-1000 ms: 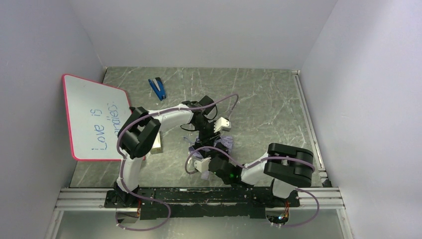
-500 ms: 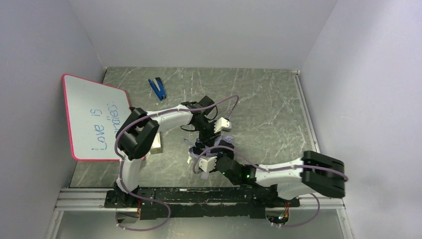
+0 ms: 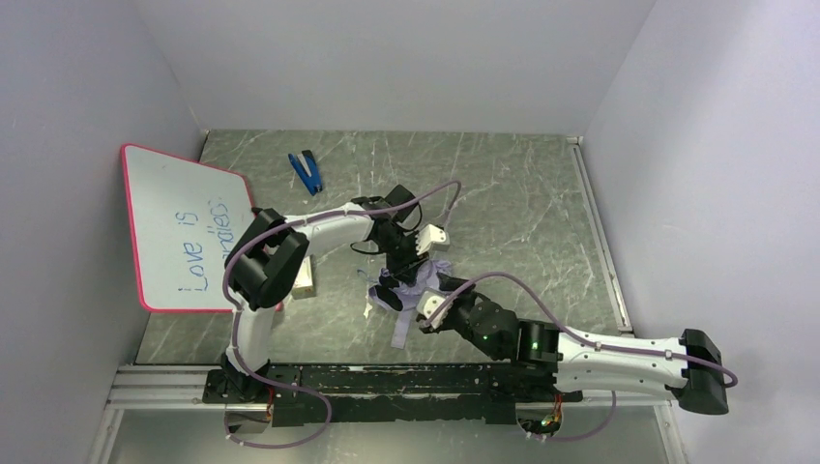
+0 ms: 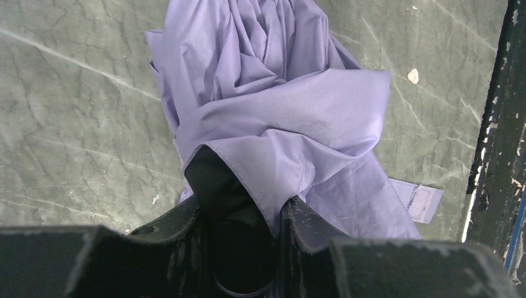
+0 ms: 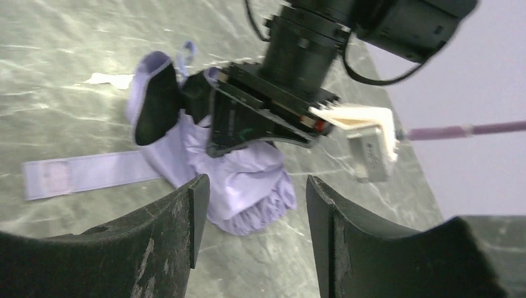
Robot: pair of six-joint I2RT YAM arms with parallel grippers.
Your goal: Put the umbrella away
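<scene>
**A:** Where is the umbrella (image 4: 273, 112)?

**B:** Mid-tabletop (image 3: 522, 213), a crumpled lavender bundle. The left gripper (image 4: 245, 211) pinches a fold of its fabric, and the bundle runs straight out from those fingers.

**A:** And the right gripper (image 5: 257, 186)?

**B:** Fingers spread, empty, raised above the bundle and pointing at it. The closure strap (image 5: 87, 174) lies loose and flat toward the near edge.

**A:** Anything in the way?

**B:** Only the left gripper's own body, crowding the bundle. The whiteboard (image 3: 184, 227) and small blue tool (image 3: 307, 171) sit well apart.
</scene>
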